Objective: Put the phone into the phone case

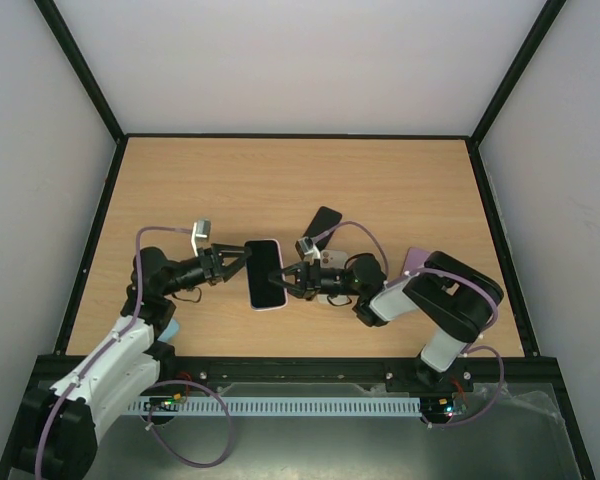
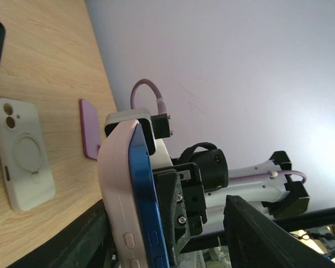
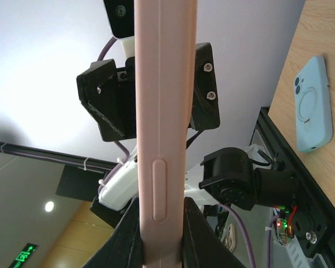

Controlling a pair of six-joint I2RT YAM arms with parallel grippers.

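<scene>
A blue phone sits in a pink case, and the two are held up off the table between both grippers. In the top view the phone's black screen faces up. My right gripper is shut on the pink case, one finger on each face, and it grips the phone's right edge. My left gripper is open, with its jaws spread on either side of the phone's left edge. Its right finger stands apart from the screen.
A white case lies on the wooden table under the right arm. A purple case lies at the right and a black one behind it. A light blue case lies by the front rail.
</scene>
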